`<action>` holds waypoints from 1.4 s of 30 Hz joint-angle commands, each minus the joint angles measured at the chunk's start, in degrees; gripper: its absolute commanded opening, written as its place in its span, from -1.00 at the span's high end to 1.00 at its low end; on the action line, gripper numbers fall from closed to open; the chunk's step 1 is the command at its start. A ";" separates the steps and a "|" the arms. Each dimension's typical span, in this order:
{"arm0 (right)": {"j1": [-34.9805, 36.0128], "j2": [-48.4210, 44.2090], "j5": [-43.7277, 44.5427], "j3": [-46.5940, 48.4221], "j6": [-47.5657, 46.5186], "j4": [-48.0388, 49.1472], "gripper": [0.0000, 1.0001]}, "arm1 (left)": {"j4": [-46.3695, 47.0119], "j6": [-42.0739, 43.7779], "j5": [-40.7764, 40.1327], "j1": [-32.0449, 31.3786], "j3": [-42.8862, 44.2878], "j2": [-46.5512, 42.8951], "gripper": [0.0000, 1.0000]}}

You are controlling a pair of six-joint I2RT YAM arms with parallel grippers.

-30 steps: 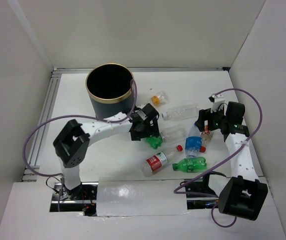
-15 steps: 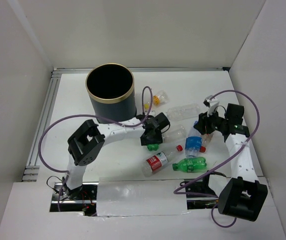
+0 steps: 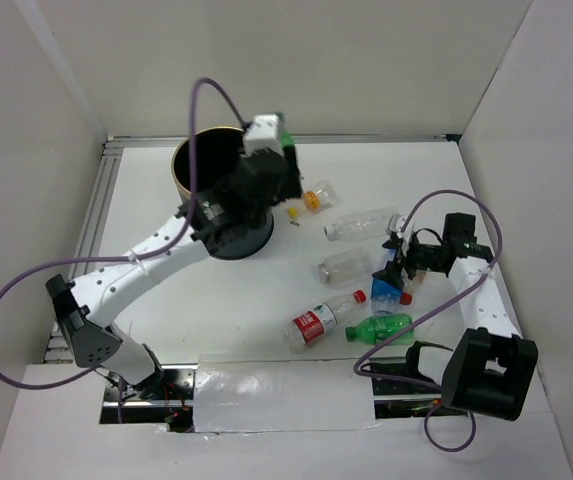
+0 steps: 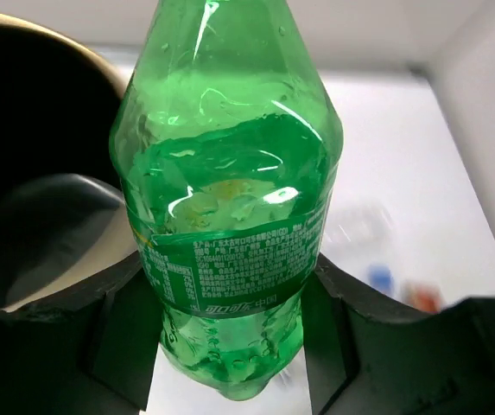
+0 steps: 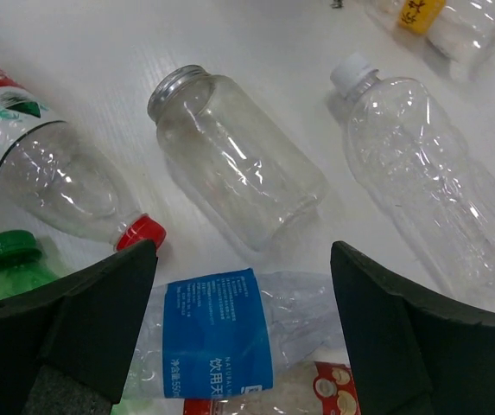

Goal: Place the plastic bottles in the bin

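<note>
- While the L arm reaches up from the near-left corner toward the far edge (top view), the left gripper point(image 3: 274, 150) hangs over the right rim of the bin point(image 3: 182, 170). The bin stands by the far-left corner. The gripper is clamped on the held green bottle point(image 3: 285, 135).
- Same view: R arm bent low by the right edge. The right gripper point(image 3: 394, 265) is spread wide at the blue-label bottle point(image 3: 388, 292); contact can't be told.
- Lying loose on the right half: red-label bottle point(image 3: 316, 322) & green-capped bottle point(image 3: 381, 327) toward the near edge, silver-capped clear bottle point(image 3: 344, 267) mid-worktop, white-capped bottle point(image 3: 363, 224) & yellow-label bottle point(image 3: 316, 197) further back.
- Vs 0.5 s ago: L arm was folded low at mid-worktop w/ the gripper on the green bottle there; now raised and swung to the bin, bottle gone from that spot. R gripper has dipped slightly toward the blue-label bottle. Other bottles unmoved.
- L wrist view: held green bottle point(image 4: 230, 199) fills the frame, pinched at its label between both fingers point(image 4: 117, 337), bin point(image 4: 74, 52) at left behind it.
- R wrist view: fingers point(image 5: 83, 320) wide apart either side of the blue-label bottle point(image 5: 221, 333), w/ the silver-capped clear bottle point(image 5: 238, 169) beyond it.
</note>
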 commanded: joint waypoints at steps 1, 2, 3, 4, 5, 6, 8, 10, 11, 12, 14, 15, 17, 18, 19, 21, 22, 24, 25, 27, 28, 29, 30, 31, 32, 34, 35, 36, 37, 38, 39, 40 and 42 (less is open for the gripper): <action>1.79 1.84 -1.52 0.96 -5.37 -0.80 -0.76 | 4.31 4.96 -8.12 8.13 -0.28 -0.71 0.83; 2.93 1.85 -0.81 1.57 -5.37 -0.80 -0.76 | 4.32 4.17 -8.12 12.06 -1.06 -0.71 0.76; 3.55 1.85 -0.81 1.58 -5.37 -0.11 -0.76 | 4.32 4.16 -7.51 13.84 -1.59 -0.71 0.71; 4.43 2.45 -0.11 1.58 -5.37 0.77 -0.76 | 4.32 2.59 -7.50 15.43 -1.59 -0.10 0.67; 6.61 2.46 0.85 1.58 -5.37 0.78 -0.76 | 3.80 2.58 -7.50 17.88 -1.59 0.43 0.55; 7.85 2.98 1.65 1.58 -5.37 1.65 -0.76 | 3.79 2.58 -7.50 18.95 -1.59 0.96 0.41; 10.49 4.48 3.84 1.58 -8.18 3.06 -0.79 | 1.70 1.79 -6.80 20.62 -0.98 3.23 0.11; 14.36 6.58 5.25 1.58 -10.72 4.37 -0.82 | -1.38 1.18 -6.80 21.68 -0.46 4.65 -0.47; 15.59 7.37 6.82 1.58 -11.61 5.43 -0.84 | -2.44 0.65 -6.80 22.47 -0.45 5.18 -0.66; 17.86 9.12 7.62 2.18 -11.61 7.96 -0.84 | -4.53 0.64 -6.19 23.00 0.07 5.70 -0.84; 19.72 11.15 9.99 3.33 -13.09 8.78 -0.84 | -7.01 0.03 -6.18 23.00 0.60 5.71 -0.98; 21.21 12.38 10.79 4.64 -14.76 8.08 -0.84 | -7.02 0.55 -6.18 23.00 0.60 4.84 -0.98; 22.89 15.37 13.33 5.35 -17.40 8.08 -0.87 | -6.93 4.65 -6.18 21.52 -0.27 2.38 -0.98; 24.46 16.25 16.04 5.35 -17.42 8.77 -0.87 | -6.06 6.77 -6.18 18.90 -2.28 0.89 -0.98; 25.26 17.83 17.63 5.35 -17.42 11.56 -0.87 | -4.92 9.23 -6.18 17.22 -3.86 -2.87 -0.98; 26.41 19.59 21.41 5.35 -17.42 13.78 -0.87 | -1.32 17.91 -1.72 13.62 -7.73 -7.19 -0.98; 27.28 21.34 22.39 5.35 -17.42 15.09 -0.87 | -0.09 20.05 1.26 10.20 -12.97 -9.56 -0.98; 27.81 23.02 24.49 5.35 -18.81 15.11 -0.78 | 2.03 22.53 13.12 7.55 -18.88 -16.51 -0.89; 27.82 23.64 24.51 5.35 -19.60 14.58 -0.66 | 4.30 21.66 15.68 5.01 -25.35 -18.53 -0.85; 27.82 23.64 25.12 5.35 -20.14 11.25 -0.04 | 6.33 18.42 20.69 2.71 -31.53 -23.44 -0.82; 27.82 23.64 24.08 7.62 -20.14 9.15 0.15 | 8.61 17.18 21.32 -0.09 -37.22 -24.69 -0.78; 26.77 23.64 22.59 9.47 -20.66 3.13 0.30 | 9.59 16.12 22.11 -1.68 -39.71 -26.01 -0.78; 24.76 22.69 17.79 14.18 -20.67 -0.41 0.51 | 10.47 13.94 22.12 -3.26 -41.91 -28.11 -0.78; 24.74 22.15 14.87 17.10 -20.67 -3.84 0.58 | 11.43 13.05 22.12 -4.76 -44.02 -29.09 -0.78; 23.18 21.02 12.05 20.26 -20.15 -10.58 0.62 | 13.79 13.04 22.12 -7.64 -47.87 -30.14 -0.78; 23.16 20.05 5.39 26.94 -13.43 -12.84 0.64 | 16.70 12.51 21.60 -10.21 -51.50 -31.99 -0.80; 24.12 20.04 3.78 33.07 -9.11 -12.23 0.64 | 18.54 12.51 21.59 -11.70 -55.17 -33.65 -0.80; 25.00 19.43 2.72 35.56 -4.54 -6.66 0.64 | 22.65 13.21 22.11 -12.41 -56.86 -34.28 -0.80; 26.22 19.42 2.71 37.68 7.95 -1.56 0.64 | 24.69 13.21 22.12 -13.03 -58.36 -34.80 -0.83; 28.67 19.42 3.75 40.40 14.95 4.59 0.64 | 26.63 14.78 22.12 -13.56 -61.07 -35.33 -0.83; 29.83 19.42 4.89 41.64 21.11 10.82 0.62 | 28.65 15.58 22.12 -14.26 -62.31 -35.86 -0.83; 30.97 21.69 5.95 43.22 29.35 20.02 0.59 | 30.15 15.59 21.42 -14.26 -63.28 -35.86 -0.83; 34.48 29.12 7.81 52.95 33.11 22.40 0.55 | 33.49 15.59 22.11 -14.26 -64.87 -35.25 -0.85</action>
